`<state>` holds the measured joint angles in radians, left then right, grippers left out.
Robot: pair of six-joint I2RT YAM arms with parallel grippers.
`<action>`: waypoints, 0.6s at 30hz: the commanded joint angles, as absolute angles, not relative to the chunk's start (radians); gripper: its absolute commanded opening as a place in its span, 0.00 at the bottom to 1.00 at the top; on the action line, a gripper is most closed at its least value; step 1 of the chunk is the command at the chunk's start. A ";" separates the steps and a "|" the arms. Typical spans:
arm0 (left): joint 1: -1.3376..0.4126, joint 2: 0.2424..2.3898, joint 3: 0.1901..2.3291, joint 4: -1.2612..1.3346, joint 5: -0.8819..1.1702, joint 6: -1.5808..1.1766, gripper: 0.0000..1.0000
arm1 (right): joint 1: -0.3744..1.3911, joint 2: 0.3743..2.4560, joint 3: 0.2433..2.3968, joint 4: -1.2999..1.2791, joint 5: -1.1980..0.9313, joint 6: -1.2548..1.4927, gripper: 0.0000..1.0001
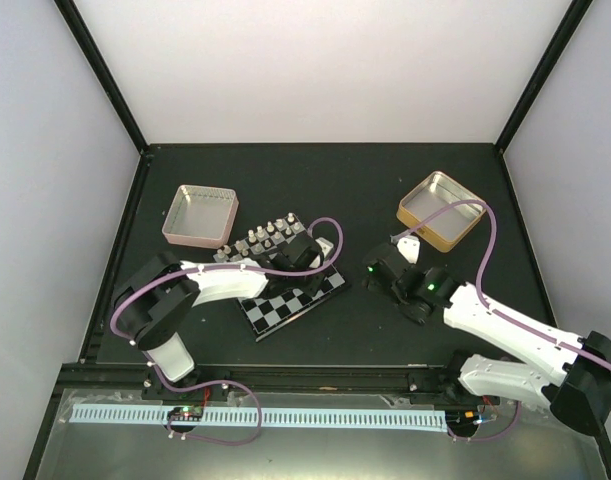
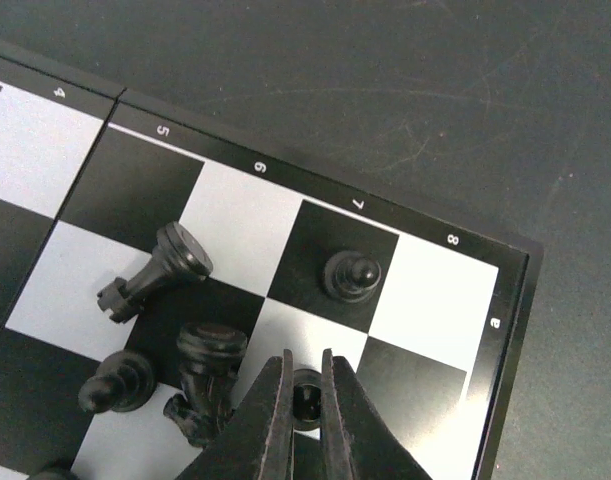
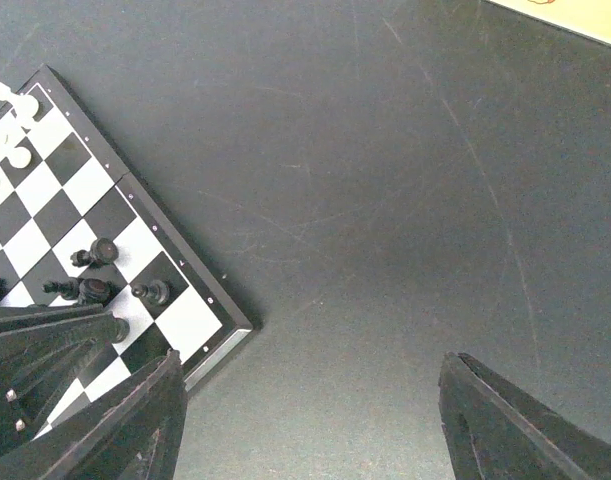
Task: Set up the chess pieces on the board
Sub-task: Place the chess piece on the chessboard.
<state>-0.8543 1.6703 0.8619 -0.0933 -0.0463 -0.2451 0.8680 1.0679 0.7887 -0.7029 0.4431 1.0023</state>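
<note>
The board (image 1: 307,300) lies at the table's middle, partly under my left arm. My left gripper (image 2: 306,372) is shut on a black pawn (image 2: 306,397) that stands on a pale square near the board's corner. Another black pawn (image 2: 351,273) stands upright on the dark square by the mark 7. Two black pieces (image 2: 155,272) lie tipped over to the left of the jaws. Pale pieces (image 1: 257,239) stand in a row along the board's far edge. My right gripper (image 3: 315,420) is open and empty, over bare table to the right of the board's corner (image 3: 220,325).
A pink tin (image 1: 199,214) stands open at the back left. A gold tin (image 1: 441,210) stands open at the back right, its corner in the right wrist view (image 3: 585,15). The dark table mat (image 3: 405,180) lies between the board and the gold tin.
</note>
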 commanded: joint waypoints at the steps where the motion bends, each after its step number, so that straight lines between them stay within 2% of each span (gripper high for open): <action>1: -0.861 1.697 0.889 -0.066 -0.078 -0.229 0.02 | 0.863 1.077 0.795 -0.689 0.463 1.017 0.70; 7: -0.861 1.686 0.884 -0.076 -0.050 -0.226 0.04 | 0.862 1.072 0.792 -0.686 0.460 1.014 0.70; 18: -0.860 1.659 0.908 -0.120 -0.024 -0.248 0.27 | 0.862 1.060 0.789 -0.680 0.448 1.014 0.70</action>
<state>-0.8543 1.6775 0.8623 -0.0845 -0.0368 -0.2386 0.8680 1.0779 0.7887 -0.6952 0.4408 1.0016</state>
